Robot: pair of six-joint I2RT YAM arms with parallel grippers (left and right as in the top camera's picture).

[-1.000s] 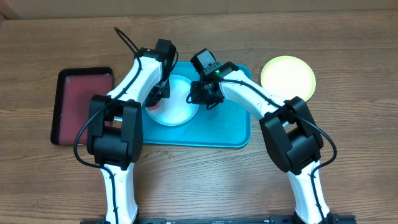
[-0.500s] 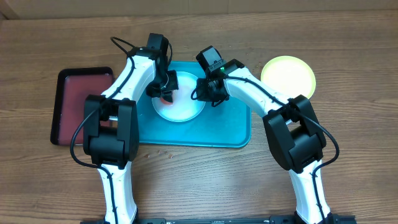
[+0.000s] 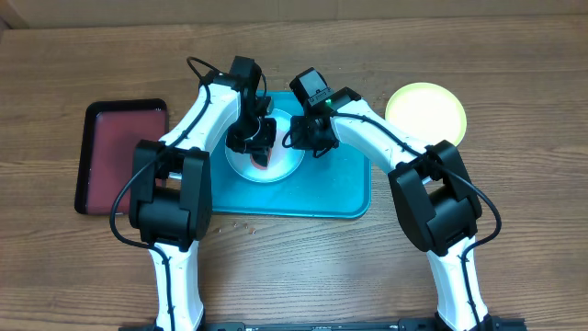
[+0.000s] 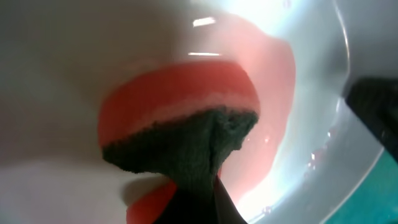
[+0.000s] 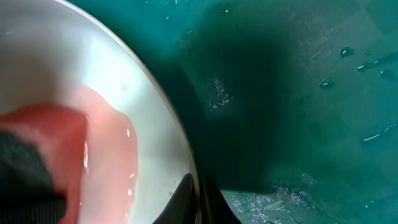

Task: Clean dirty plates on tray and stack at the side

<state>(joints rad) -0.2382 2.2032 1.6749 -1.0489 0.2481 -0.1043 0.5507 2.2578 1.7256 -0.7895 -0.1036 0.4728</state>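
Centrally on the wooden table (image 3: pixel 514 230) lies the turquoise tray (image 3: pixel 340 193), with a white plate (image 3: pixel 287 165) resting on its left half. The left gripper (image 3: pixel 258 140) hangs over the plate, its fingers pinching a red sponge (image 3: pixel 263 161) pressed down on the plate's middle. In the left wrist view the sponge (image 4: pixel 180 106) shows a dark green scouring side, bunched where it is squeezed, and pink liquid (image 4: pixel 273 68) is pooled beside it on the plate. The right gripper (image 3: pixel 310 140) sits at the plate's right rim, near the tray's middle. In the right wrist view its fingers appear closed on that rim, one on either side. A yellow-green plate (image 3: pixel 425 115) lies on the table just off the tray's far right corner. A dark red tray (image 3: pixel 124 156) lies left of the turquoise tray.
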